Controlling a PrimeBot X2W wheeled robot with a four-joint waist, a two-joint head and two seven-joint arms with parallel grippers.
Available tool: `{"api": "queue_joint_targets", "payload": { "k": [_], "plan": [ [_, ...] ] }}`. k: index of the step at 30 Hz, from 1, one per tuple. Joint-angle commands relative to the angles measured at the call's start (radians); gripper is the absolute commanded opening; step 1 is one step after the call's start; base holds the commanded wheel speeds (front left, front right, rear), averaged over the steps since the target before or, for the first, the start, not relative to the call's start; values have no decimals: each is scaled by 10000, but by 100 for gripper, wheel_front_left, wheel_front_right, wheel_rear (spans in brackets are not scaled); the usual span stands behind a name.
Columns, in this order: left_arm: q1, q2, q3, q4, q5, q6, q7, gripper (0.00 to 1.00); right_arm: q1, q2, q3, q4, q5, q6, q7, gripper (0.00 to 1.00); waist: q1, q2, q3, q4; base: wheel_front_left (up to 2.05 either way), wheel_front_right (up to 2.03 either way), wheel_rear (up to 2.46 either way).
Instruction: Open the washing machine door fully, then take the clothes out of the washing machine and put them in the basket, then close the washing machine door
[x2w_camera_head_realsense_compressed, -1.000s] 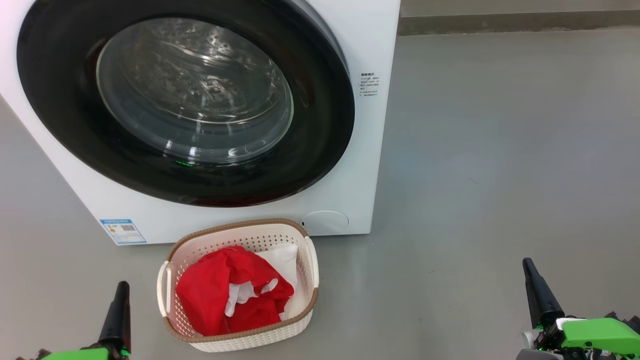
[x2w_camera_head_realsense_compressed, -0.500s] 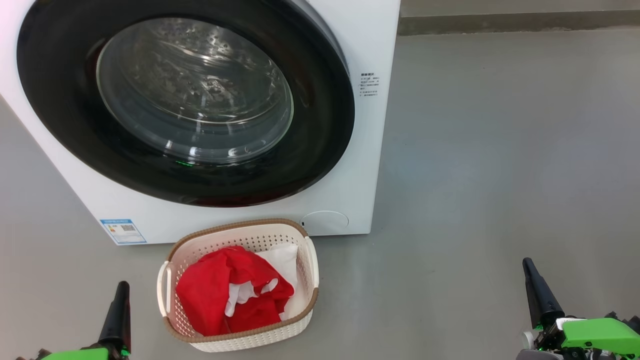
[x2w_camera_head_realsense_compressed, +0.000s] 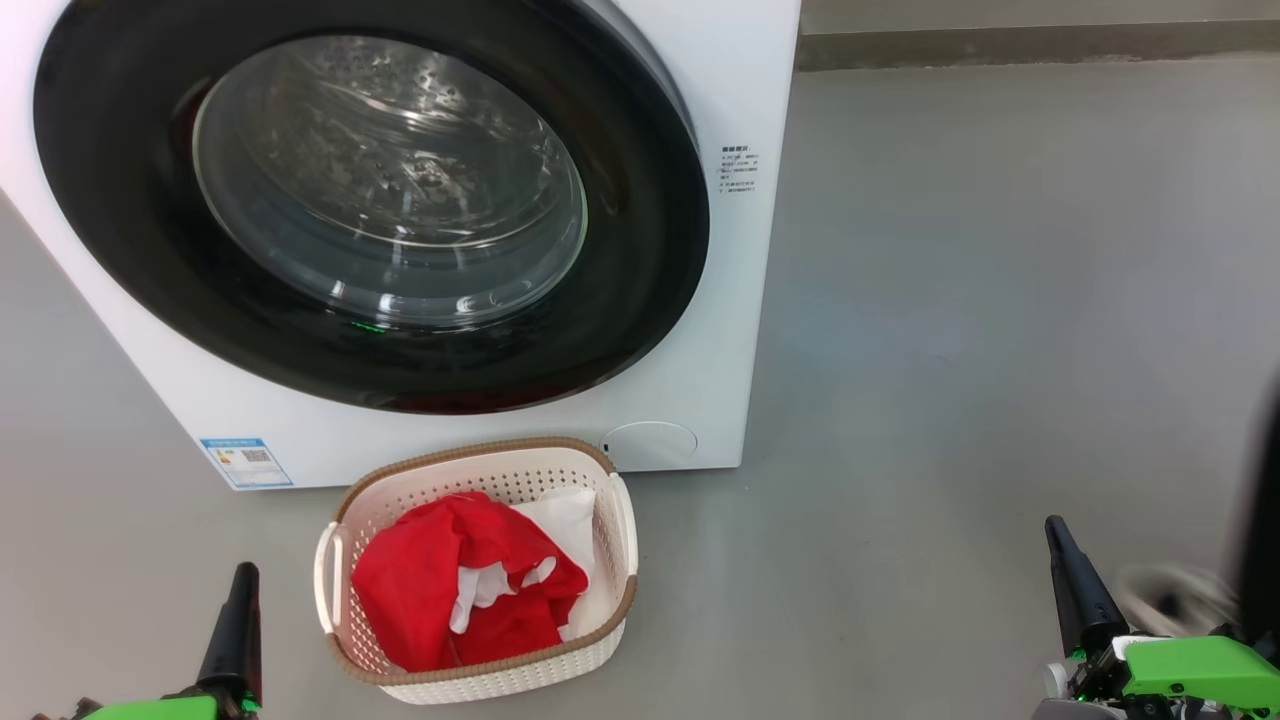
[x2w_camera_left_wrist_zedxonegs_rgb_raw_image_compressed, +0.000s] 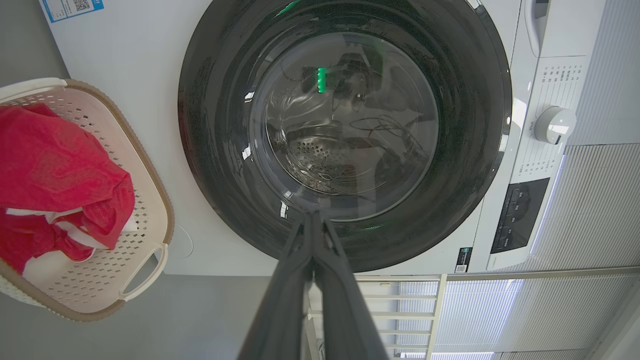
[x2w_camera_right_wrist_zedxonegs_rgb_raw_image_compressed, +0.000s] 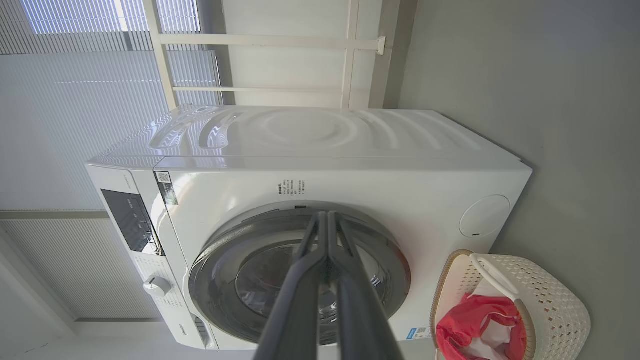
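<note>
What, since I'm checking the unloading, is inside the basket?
Red-and-white clothes lie heaped in the basket. They cover most of its bottom, so anything underneath cannot be seen.

Laundry rm, washing machine (x2w_camera_head_realsense_compressed: 735, 300), basket (x2w_camera_head_realsense_compressed: 478, 452), blinds (x2w_camera_right_wrist_zedxonegs_rgb_raw_image_compressed: 75, 110)

The floor (x2w_camera_head_realsense_compressed: 950, 300) was smooth and grey. White blinds (x2w_camera_right_wrist_zedxonegs_rgb_raw_image_compressed: 75, 125) hung beside a white frame (x2w_camera_right_wrist_zedxonegs_rgb_raw_image_compressed: 270, 42). A dark blur (x2w_camera_head_realsense_compressed: 1262, 500) lay at the right edge.
</note>
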Motion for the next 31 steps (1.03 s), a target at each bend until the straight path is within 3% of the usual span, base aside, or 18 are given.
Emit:
{"api": "queue_joint_targets", "payload": {
  "k": [1, 31],
  "plan": [
    [-388, 164, 323, -248, -35, -31, 33, 0, -397, -45, 243, -286, 42, 16, 74, 0, 0, -1, 0, 0, 0, 0, 0],
    [-388, 164, 322, -248, -36, -31, 33, 0, -397, -45, 243, -286, 43, 16, 74, 0, 0, -1, 0, 0, 0, 0, 0]
  ]
}}
